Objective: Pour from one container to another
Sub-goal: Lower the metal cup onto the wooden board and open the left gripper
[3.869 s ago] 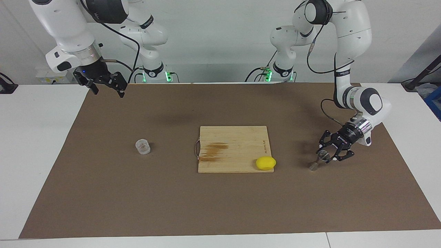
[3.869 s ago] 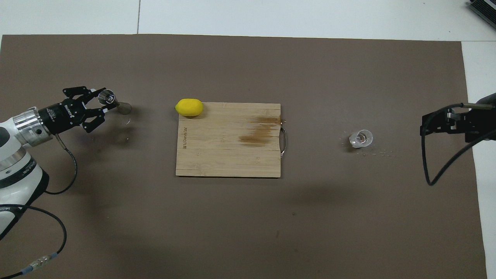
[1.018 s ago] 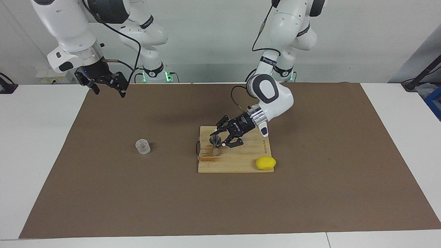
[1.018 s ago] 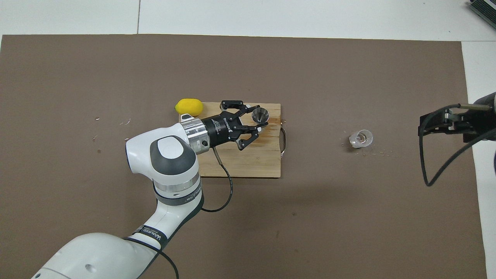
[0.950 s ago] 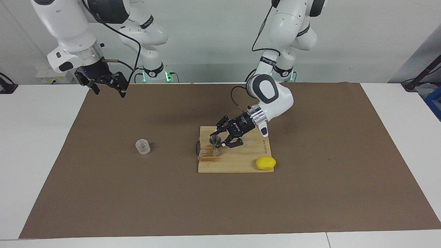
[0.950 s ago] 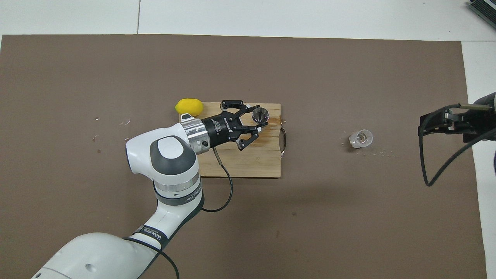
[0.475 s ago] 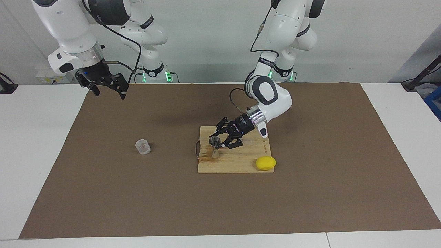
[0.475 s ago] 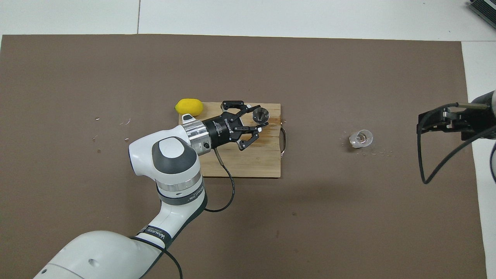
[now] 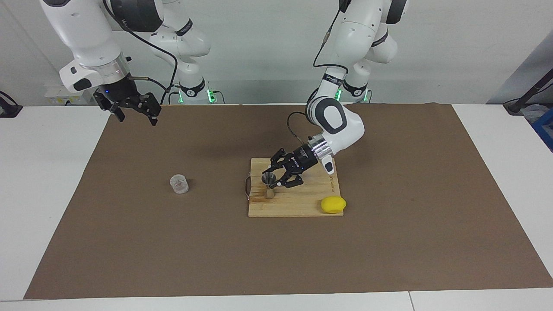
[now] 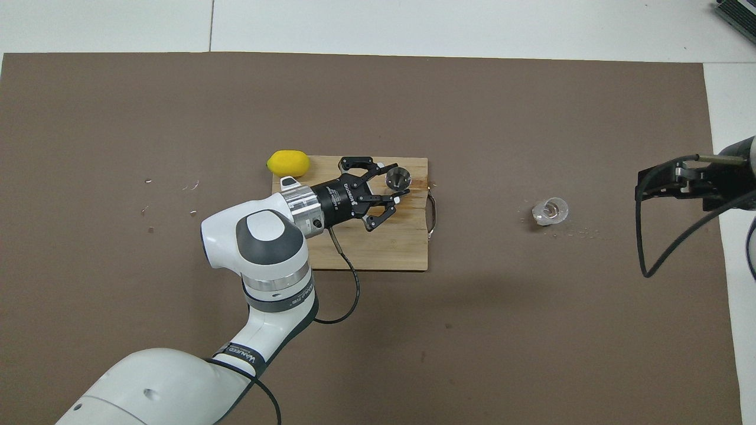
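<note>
Left claw [image 9: 274, 179] [image 10: 394, 188], fingers closed about the narrow waist of the metal jigger [image 9: 269, 184] [image 10: 397, 176], which stands upright with its foot on the wooden cutting board [image 9: 302, 203] [image 10: 354, 248], at the board's end toward the right arm, close to the metal handle [image 9: 246, 186] [image 10: 433, 217]. The left arm comes from its base down across the brown mat [image 9: 173, 250] [image 10: 531, 330], its last white link bent low over the board and the wrist angled downward, so that the claw meets the jigger from the side. Small white lettering shows on the black claw body and dark lettering runs along the board's edge near the lemon [image 9: 333, 204] [image 10: 287, 163]; neither can be read. The lemon lies at the board's corner that is toward the left arm's end and farther from the robots, touching the board. The clear glass tumbler [image 9: 179, 184] [image 10: 550, 211] stands alone on the mat, well apart from the board, toward the right arm's end of the counter [image 9: 43, 172] [image 10: 472, 23]. Right claw [image 9: 134, 110] [image 10: 673, 184], fingers spread and holding nothing, waits in the air over the mat's edge at that end, its arm raised and a black cable looping from the wrist.
</note>
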`<act>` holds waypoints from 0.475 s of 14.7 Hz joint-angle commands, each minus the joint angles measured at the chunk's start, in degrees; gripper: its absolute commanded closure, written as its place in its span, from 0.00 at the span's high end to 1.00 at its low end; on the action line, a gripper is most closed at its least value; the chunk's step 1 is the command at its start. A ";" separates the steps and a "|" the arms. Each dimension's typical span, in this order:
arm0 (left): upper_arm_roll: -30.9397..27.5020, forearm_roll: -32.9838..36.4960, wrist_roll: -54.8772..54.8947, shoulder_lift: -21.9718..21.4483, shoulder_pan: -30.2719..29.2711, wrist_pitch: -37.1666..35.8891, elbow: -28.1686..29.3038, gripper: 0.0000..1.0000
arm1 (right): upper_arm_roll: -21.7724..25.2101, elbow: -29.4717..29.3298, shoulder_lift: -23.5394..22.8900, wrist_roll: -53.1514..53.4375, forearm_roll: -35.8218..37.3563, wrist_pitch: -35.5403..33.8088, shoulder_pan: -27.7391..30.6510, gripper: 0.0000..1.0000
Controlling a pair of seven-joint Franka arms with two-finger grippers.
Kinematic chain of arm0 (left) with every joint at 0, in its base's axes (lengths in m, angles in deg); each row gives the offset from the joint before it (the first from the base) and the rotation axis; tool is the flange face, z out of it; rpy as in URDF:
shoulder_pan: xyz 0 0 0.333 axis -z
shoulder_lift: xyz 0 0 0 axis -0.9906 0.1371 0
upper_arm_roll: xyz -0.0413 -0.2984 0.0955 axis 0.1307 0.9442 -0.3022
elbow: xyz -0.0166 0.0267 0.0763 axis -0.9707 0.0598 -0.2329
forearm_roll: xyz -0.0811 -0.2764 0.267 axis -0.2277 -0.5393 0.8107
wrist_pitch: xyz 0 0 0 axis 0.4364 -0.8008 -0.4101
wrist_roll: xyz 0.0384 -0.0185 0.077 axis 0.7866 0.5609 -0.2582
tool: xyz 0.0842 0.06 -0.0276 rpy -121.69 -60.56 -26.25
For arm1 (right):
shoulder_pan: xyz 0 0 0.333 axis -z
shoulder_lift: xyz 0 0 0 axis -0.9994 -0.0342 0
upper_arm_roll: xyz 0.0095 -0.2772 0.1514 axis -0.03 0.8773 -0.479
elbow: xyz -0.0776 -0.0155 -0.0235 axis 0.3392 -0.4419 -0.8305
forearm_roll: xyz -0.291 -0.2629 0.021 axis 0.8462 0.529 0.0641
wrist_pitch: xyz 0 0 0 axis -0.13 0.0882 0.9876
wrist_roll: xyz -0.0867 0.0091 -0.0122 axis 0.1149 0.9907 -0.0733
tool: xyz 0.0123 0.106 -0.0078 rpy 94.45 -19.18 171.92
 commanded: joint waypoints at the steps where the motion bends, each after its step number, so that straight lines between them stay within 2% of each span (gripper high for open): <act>1: -0.86 -1.87 1.23 0.37 0.94 0.11 -0.39 0.45 | -0.18 2.15 1.71 1.24 -1.11 1.48 0.25 1.00; 2: -0.86 -1.87 1.23 0.37 0.94 0.11 -0.30 0.99 | -0.18 2.15 1.71 1.67 -1.11 1.48 0.25 1.00; 7: -0.78 -1.70 1.23 0.11 0.85 -0.42 -0.56 1.00 | -0.18 2.06 1.10 10.97 -1.20 1.22 0.43 1.00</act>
